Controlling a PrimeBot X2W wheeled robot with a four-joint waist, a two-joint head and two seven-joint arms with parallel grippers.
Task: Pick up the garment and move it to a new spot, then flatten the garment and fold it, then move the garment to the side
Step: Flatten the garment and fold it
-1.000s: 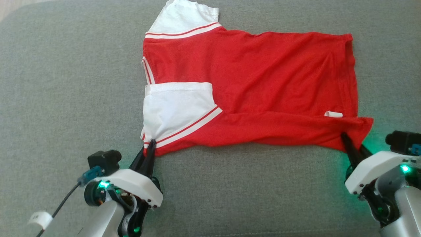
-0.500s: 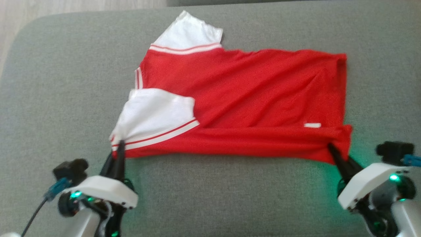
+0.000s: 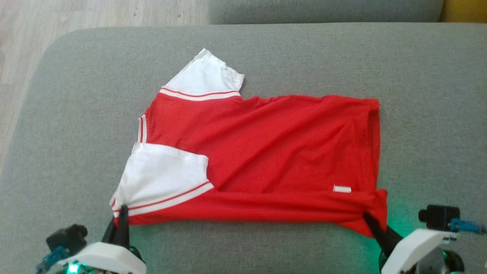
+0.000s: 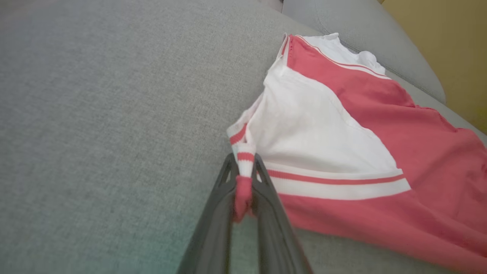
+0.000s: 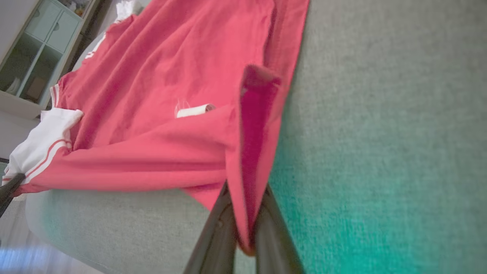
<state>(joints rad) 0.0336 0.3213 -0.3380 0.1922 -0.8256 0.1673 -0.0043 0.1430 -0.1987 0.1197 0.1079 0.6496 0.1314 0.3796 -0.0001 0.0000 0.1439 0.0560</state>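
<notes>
My left pincer (image 3: pixel 122 221) grips the shoulder corner of the red-and-white shirt (image 3: pixel 274 152), my right pincer (image 3: pixel 368 221) grips its hem corner, and it lies across the grey sofa cushion (image 3: pixel 76 114).

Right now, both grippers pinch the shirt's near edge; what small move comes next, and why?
Probably release both corners: the left gripper pinches the shoulder corner, the right gripper the hem corner, and the shirt lies mostly flat.

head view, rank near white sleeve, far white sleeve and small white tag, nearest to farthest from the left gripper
1. near white sleeve, at the jaws, lower left
2. far white sleeve, upper left
3. small white tag, lower right
</notes>
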